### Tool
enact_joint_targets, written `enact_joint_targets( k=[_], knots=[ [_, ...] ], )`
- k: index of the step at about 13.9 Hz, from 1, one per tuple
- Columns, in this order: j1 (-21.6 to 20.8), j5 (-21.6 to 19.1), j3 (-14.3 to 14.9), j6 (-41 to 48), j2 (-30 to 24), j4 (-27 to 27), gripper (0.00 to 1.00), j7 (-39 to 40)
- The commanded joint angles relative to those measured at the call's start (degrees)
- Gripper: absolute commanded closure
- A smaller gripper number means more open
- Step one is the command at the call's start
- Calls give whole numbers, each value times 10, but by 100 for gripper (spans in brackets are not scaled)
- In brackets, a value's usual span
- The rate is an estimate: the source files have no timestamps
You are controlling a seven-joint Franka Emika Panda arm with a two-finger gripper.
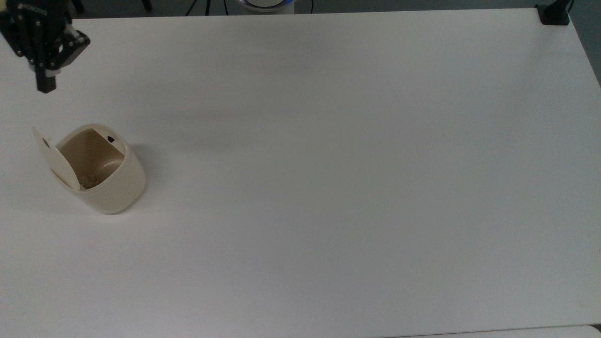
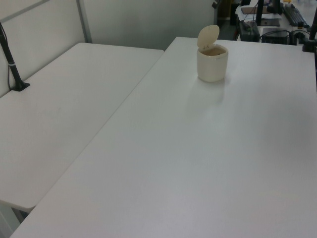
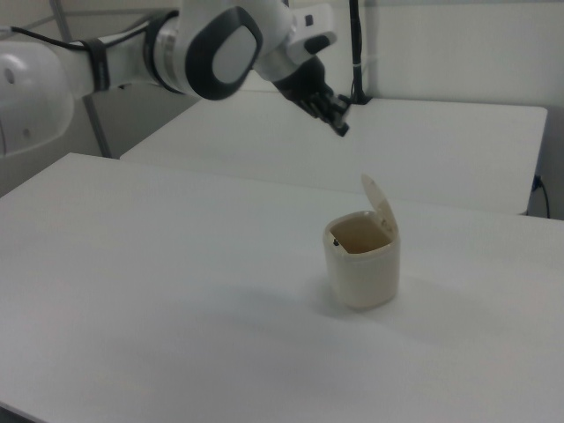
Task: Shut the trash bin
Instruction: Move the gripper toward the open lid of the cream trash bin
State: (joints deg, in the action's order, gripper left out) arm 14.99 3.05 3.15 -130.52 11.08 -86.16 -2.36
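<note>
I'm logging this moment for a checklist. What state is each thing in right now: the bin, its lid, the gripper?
Trash bin: upright on the table, open, with a little debris at the bottom.
Lid: hinged up, standing off the rim.
Gripper: shut, in the air, apart from the bin, holding nothing.

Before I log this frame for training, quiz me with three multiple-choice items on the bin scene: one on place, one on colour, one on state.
1. In the top view, where is the trash bin on the table?
A. near the top view's left edge
B. centre
C. top view's right corner

2. What colour is the bin?
A. black
B. cream-beige
C. blue

3. How is the lid?
A. shut flat
B. lying on the table
C. hinged up, open

Answers: 1 A, it stands far toward the top view's left. 2 B, its wall is cream with a tan inside. 3 C, the lid stands up and the inside shows, with the gripper apart from it.
</note>
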Motion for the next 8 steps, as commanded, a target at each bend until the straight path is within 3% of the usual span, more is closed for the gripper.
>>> enact_joint_targets(
  k=[1,4,8],
  knots=[
    [1,11,28,-82,35,6,100,-41],
    [2,11,47,-105,61,6,100,-41],
    [2,10,48,-141,96,6,100,-41]
  ],
)
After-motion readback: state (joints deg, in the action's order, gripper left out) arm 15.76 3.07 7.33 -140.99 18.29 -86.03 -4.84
